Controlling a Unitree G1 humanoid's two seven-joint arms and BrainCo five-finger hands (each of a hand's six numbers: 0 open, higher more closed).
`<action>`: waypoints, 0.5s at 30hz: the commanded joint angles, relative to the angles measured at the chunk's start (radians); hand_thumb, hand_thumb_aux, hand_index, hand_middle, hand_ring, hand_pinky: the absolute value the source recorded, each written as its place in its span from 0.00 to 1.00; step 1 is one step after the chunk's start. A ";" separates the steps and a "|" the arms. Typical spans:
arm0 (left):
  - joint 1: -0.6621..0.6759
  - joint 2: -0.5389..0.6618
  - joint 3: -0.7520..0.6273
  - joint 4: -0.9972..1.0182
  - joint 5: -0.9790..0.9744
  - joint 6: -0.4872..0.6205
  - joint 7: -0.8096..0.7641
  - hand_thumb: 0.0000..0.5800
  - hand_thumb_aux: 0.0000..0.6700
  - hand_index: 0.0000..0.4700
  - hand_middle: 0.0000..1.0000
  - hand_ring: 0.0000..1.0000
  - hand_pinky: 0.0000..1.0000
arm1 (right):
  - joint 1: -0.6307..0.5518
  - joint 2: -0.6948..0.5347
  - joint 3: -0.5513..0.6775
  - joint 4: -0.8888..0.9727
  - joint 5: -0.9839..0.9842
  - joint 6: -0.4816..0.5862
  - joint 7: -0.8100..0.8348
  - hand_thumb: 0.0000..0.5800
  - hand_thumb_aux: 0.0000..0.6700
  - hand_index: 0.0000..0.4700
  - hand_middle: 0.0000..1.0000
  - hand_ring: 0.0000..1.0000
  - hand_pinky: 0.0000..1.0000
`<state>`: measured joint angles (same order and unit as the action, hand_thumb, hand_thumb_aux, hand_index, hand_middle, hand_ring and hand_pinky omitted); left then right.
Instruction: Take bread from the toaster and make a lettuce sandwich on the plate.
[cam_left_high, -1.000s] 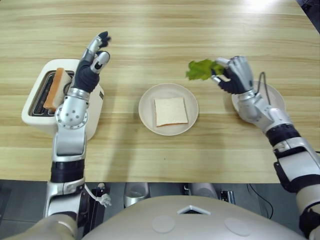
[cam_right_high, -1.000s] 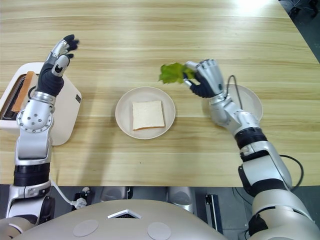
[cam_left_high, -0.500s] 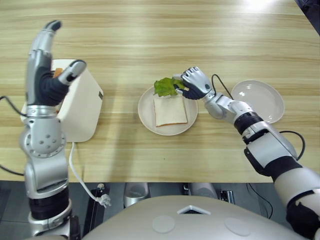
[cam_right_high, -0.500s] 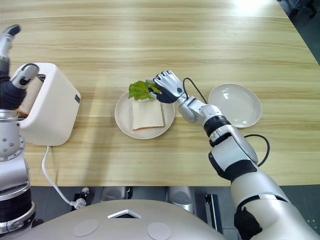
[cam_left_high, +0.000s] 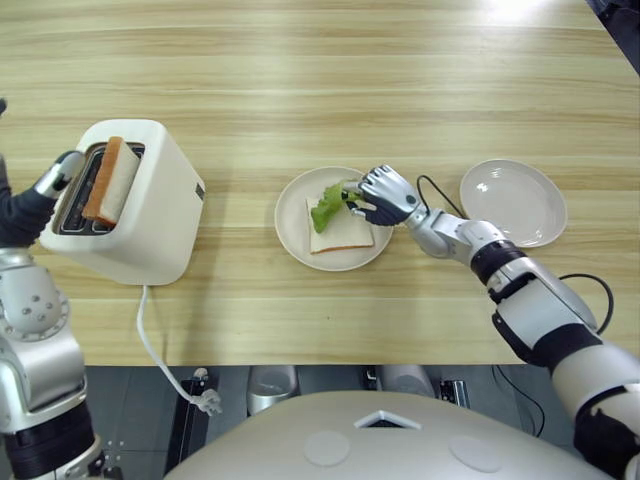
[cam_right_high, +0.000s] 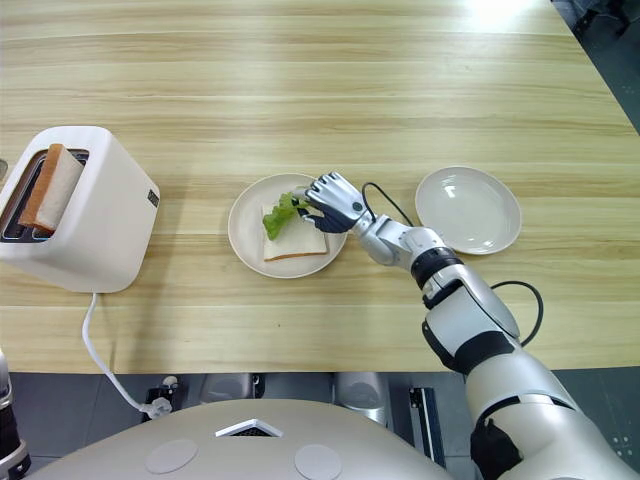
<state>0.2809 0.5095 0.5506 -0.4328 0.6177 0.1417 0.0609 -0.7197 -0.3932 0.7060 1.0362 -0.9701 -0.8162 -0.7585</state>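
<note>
Light wooden planks with a pale grain make up the table (cam_left_high: 300, 60), which carries everything.

Near the middle sits a round cream plate (cam_left_high: 284, 215) with a square slice of white bread (cam_left_high: 345, 238) lying flat on it. The right robot hand (cam_left_high: 388, 195) hovers low over the plate's right side, knuckles up, its arm coming in from the right. Its fingers are curled and pinch a green lettuce leaf (cam_left_high: 326, 205) by the leaf's right edge. The leaf sticks out to the left of the fingertips and lies over the upper left part of the bread slice, covering that corner. Whether the leaf already rests on the bread or is held just above it cannot be told. The lower half of the slice is uncovered.

To the left stands a cream-white boxy toaster (cam_left_high: 150, 215), well apart from the plate. A second slice of bread with a brown crust (cam_left_high: 108, 180) stands upright in its slot, its top half sticking out. The left robot hand (cam_left_high: 30, 205) is at the left edge, just beside the toaster's left side and close to that slice; it is open.

A white power cord (cam_left_high: 150, 335) runs from the toaster's front over the table's near edge and ends in a plug (cam_left_high: 207, 400).

Right of the sandwich plate, beyond the right forearm, lies a round white dish (cam_left_high: 470, 195).
</note>
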 joint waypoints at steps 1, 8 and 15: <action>0.022 0.001 -0.036 0.049 0.063 0.031 0.003 0.00 0.00 0.00 0.00 0.00 0.00 | 0.040 -0.015 -0.001 -0.064 0.014 -0.019 0.041 1.00 1.00 0.98 1.00 1.00 1.00; 0.025 0.000 -0.081 0.127 0.097 0.056 0.006 0.00 0.00 0.00 0.00 0.00 0.00 | 0.077 -0.023 -0.010 -0.094 0.032 -0.024 0.115 1.00 1.00 0.98 1.00 1.00 1.00; -0.002 -0.001 -0.144 0.162 0.086 0.048 0.003 0.00 0.00 0.00 0.00 0.00 0.00 | 0.090 -0.019 -0.017 -0.111 0.039 -0.021 0.151 1.00 1.00 0.98 0.90 0.90 0.90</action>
<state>0.2839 0.5051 0.4333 -0.2890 0.7005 0.1886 0.0685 -0.6408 -0.4082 0.6909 0.9316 -0.9378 -0.8348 -0.6327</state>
